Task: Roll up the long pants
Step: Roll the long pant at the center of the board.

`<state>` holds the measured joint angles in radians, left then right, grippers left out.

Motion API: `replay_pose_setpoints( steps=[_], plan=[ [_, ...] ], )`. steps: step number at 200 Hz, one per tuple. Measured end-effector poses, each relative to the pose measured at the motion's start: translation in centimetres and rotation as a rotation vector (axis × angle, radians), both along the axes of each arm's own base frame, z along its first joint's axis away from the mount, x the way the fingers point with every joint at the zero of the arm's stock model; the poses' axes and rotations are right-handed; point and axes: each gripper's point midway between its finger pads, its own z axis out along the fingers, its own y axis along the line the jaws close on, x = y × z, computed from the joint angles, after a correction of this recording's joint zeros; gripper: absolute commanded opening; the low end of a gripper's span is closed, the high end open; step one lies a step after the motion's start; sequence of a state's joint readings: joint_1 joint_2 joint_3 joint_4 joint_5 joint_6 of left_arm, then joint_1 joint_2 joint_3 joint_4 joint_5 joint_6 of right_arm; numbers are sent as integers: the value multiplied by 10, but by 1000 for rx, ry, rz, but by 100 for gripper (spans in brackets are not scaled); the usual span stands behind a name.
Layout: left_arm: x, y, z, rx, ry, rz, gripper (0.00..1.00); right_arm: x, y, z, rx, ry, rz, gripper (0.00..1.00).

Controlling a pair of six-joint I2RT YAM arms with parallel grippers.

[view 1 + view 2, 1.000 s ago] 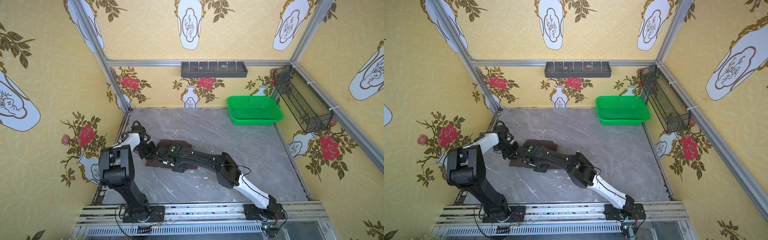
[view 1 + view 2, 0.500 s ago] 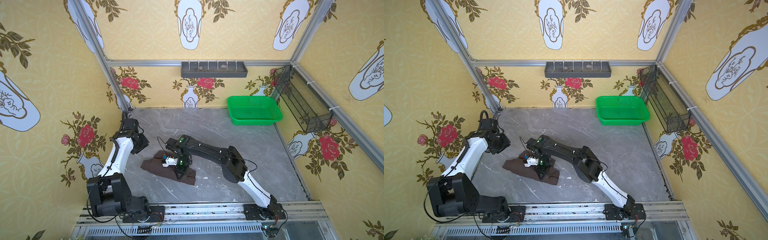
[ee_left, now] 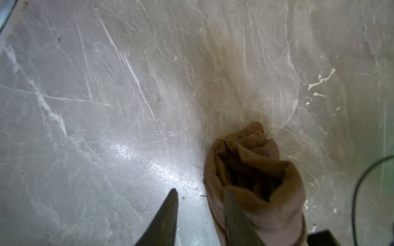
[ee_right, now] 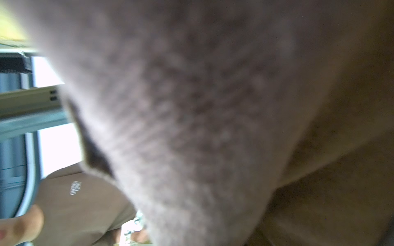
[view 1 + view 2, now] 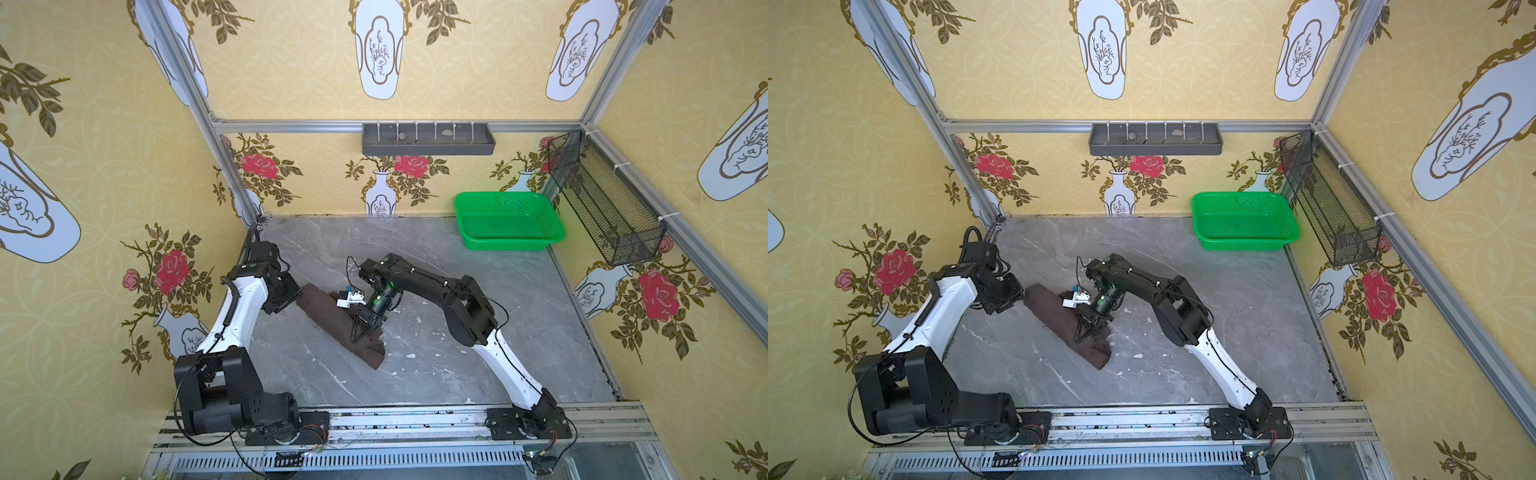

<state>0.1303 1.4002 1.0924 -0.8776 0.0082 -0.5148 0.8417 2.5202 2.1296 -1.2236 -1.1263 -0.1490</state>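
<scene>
- Find the pants [image 5: 332,318] as a loose diagonal roll on the worktop [image 5: 457,374], well apart from the green basket [image 5: 509,239]; probably late in the rolling, to judge by that shape.
- See the left gripper [image 3: 200,191] open and holding nothing at the roll end farther from the basket: one finger [image 3: 164,217] over bare worktop, its partner against the cloth.
- Cannot tell whether the right gripper [image 5: 356,334] pinches a fold: narrow, tips down on the roll's basket-facing side, wrist view filled with blurred cloth.
- Pin the roll from above first, then tuck the gaping layers at the farther end inward; expect soft cloth to spring open if let go too soon.
- Push evenly and slowly, keeping both ends level.
- Read no brand or label on pants or basket; notice only small pale print on a brown shirt [image 4: 85,208] in the right wrist view, too blurred to read.
</scene>
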Motion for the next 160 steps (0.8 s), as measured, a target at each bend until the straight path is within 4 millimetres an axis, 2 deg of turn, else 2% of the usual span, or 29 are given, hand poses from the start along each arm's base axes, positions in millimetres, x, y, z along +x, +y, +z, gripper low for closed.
replay_pose_setpoints(
  steps=[50, 105, 160],
  plan=[
    [1, -23, 0, -52, 1, -60, 37, 10, -4, -13, 13, 100, -46, 3],
    [4, -42, -1, -102, 1, -99, 37, 44, -22, -16, 18, 119, -126, 2],
    [25, -68, 7, -146, -39, -139, 37, 40, -19, -23, 17, 124, -116, 1]
  ],
)
